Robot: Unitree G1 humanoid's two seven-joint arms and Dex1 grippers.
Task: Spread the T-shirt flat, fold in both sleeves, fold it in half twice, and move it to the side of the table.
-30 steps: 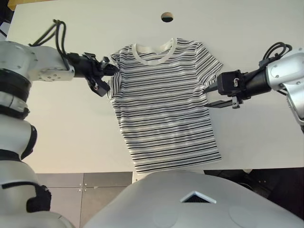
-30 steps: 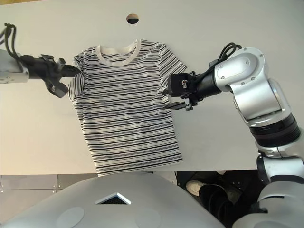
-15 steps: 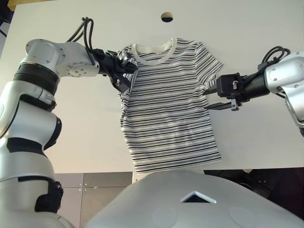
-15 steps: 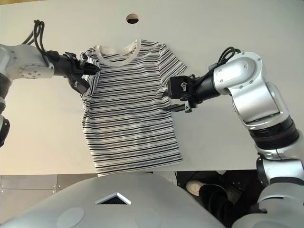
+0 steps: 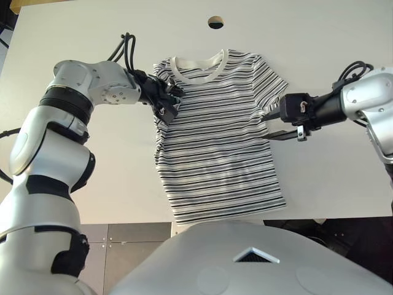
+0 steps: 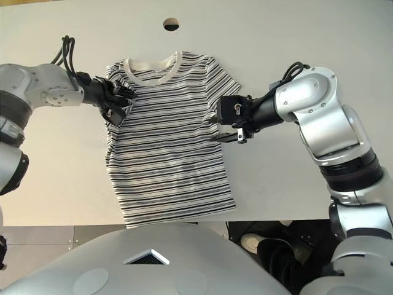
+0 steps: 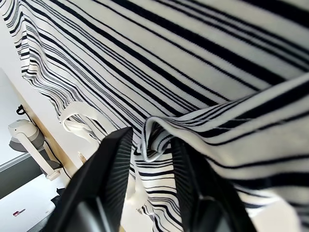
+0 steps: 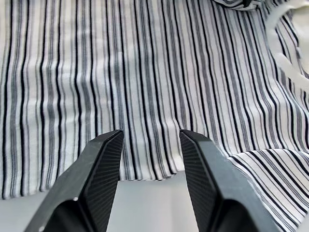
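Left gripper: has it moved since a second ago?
Yes. The left gripper has travelled toward the robot's right, ending closer to the table's hole, and has drawn that side of the T-shirt inward with it.

The T-shirt (image 5: 215,135) has thin black and grey stripes running across a white ground, and its collar (image 5: 199,63) is plain cream. The counter (image 5: 92,160) is plain white. The left pincer (image 7: 147,188) and right pincer (image 8: 149,169) are black and finely ribbed.

Striped T-shirt (image 5: 215,135), left sleeve folded in
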